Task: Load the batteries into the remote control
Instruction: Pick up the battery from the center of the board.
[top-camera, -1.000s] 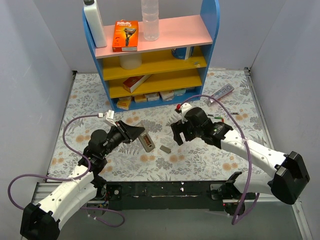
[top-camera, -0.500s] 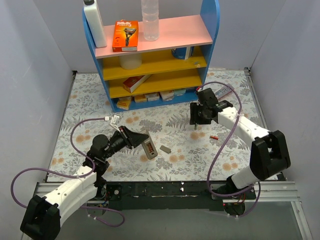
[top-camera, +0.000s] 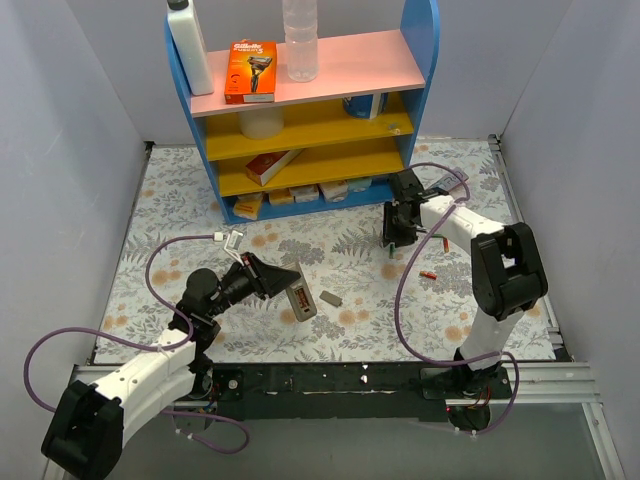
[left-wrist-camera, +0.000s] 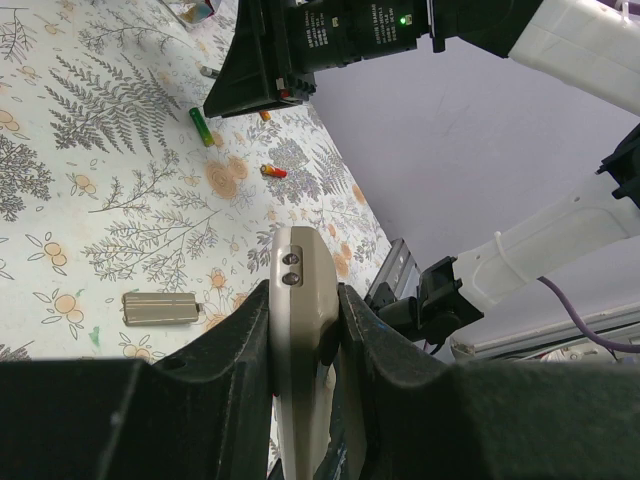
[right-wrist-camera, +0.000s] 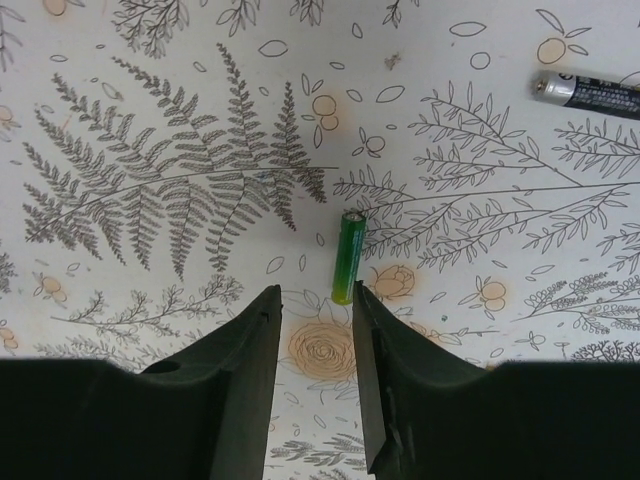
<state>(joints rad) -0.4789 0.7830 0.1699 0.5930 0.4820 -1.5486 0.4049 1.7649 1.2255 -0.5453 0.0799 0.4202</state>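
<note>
Floral tablecloth (right-wrist-camera: 150, 100) carries the green battery (right-wrist-camera: 349, 257), which lies just ahead of the right gripper (right-wrist-camera: 313, 300) by one fingertip, its jaws parted and empty. Well apart, the left gripper (left-wrist-camera: 303, 300) clamps the remote control (left-wrist-camera: 298, 262).

Your left arm (top-camera: 150, 370) and right arm (top-camera: 452, 217) share one look: smooth white shells on the long links, with bulky matte-black housings at the joints and wrists. A thin purple cable (top-camera: 148, 275) loops loosely off the left arm and ends in a small white connector (top-camera: 232, 240); a matching purple lead (top-camera: 398, 300) trails from the right. The left gripper (left-wrist-camera: 300, 300) and right gripper (right-wrist-camera: 313, 300) have dark, blunt, wedge-shaped fingers. On your right wrist's black housing a green light (left-wrist-camera: 403, 18) glows beside small white printed lettering.
</note>
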